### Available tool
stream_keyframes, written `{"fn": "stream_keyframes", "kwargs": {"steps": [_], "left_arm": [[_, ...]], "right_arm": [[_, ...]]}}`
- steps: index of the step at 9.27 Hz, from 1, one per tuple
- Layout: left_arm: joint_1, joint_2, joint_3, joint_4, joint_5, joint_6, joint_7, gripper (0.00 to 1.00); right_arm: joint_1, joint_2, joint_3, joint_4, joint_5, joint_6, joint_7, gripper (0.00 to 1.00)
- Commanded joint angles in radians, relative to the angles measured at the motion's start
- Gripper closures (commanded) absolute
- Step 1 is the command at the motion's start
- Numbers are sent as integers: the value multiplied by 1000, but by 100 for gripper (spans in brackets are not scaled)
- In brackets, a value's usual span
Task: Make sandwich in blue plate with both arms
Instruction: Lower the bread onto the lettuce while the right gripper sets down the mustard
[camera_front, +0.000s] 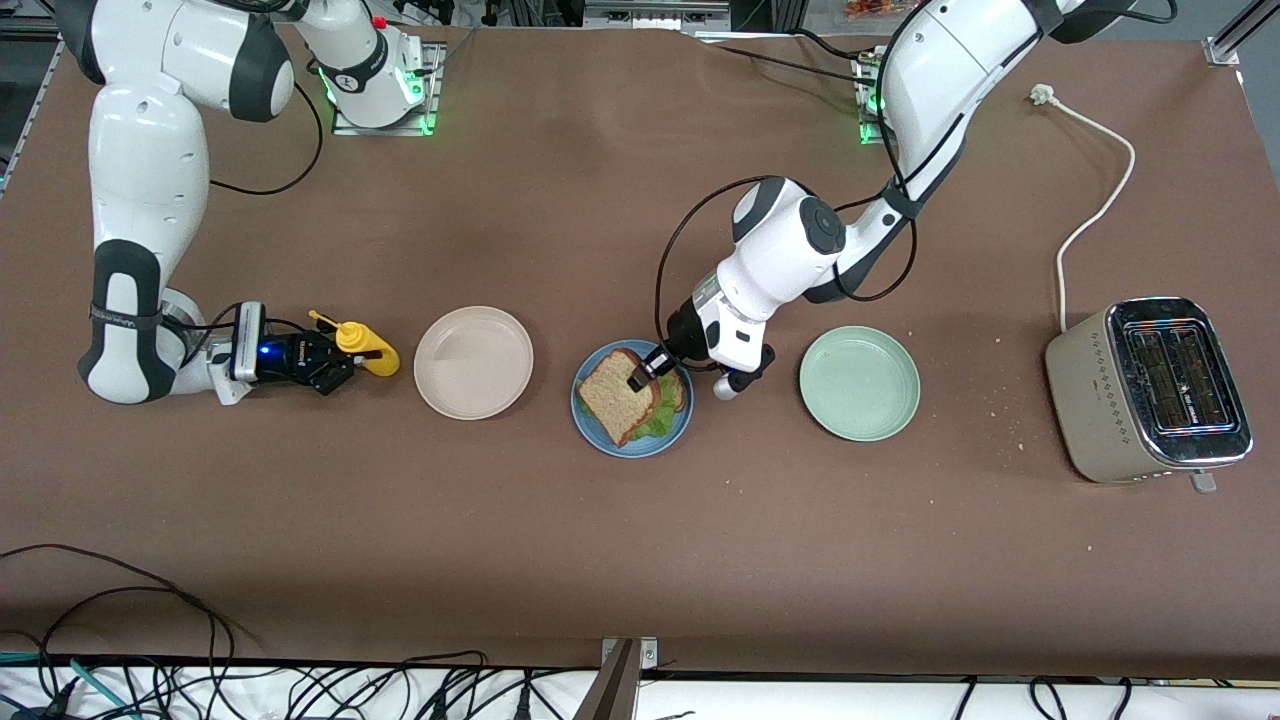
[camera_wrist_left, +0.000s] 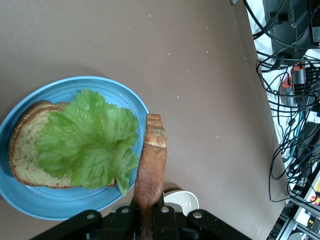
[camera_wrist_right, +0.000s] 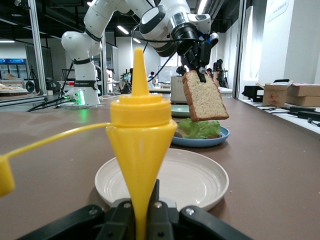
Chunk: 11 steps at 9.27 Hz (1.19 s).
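A: What step is this?
B: Topping. Left gripper (camera_front: 640, 377), frame centre, pinches the top bread slice (camera_front: 617, 396) above the lettuce (camera_wrist_left: 90, 142) on the blue plate (camera_front: 592, 428).
A: And next?
B: Lower it flat, then let go. Right gripper (camera_front: 325, 362), at frame left, waits clamped on the yellow bottle (camera_front: 365, 345).

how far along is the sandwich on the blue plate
Done: one bread slice lies on the blue plate with the lettuce on it. In hand: the left gripper is shut on the top slice, hanging over the plate. The right gripper is shut on a yellow squeeze bottle beside the beige plate. Left: lowering the top slice onto the lettuce and letting go.
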Motion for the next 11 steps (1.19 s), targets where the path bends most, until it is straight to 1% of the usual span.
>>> {"fn": "stream_keyframes", "kwargs": {"steps": [1,2,3,5,7,8,9,10,11], "left_arm": [[-18,11,8,27,18,10,-58,100],[-26,17,10,27,15,10,-59,100],[-28,21,10,25,19,10,-59,100],[-25,32,11,25,24,10,-53,100],[-26,35,16,22,25,10,-45,100],[-26,35,22,24,27,10,-44,100],[-23,34,22,24,28,9,-32,98],[-19,34,22,22,28,9,-15,89],[-15,32,22,19,28,9,2,80]], "right_arm": [[-2,11,7,-2,17,35,-45,74],[-2,11,7,-2,17,38,-45,49],[-2,11,7,-2,19,35,-32,0],[-11,4,-1,-1,14,40,-24,0],[-20,-13,-45,-1,-7,106,2,0],[-26,-12,-63,-2,-56,111,83,0],[-28,-12,-79,-1,-68,114,140,0],[-25,-16,-100,-1,-75,118,171,0],[-29,-19,-107,1,-76,115,213,0]]}}
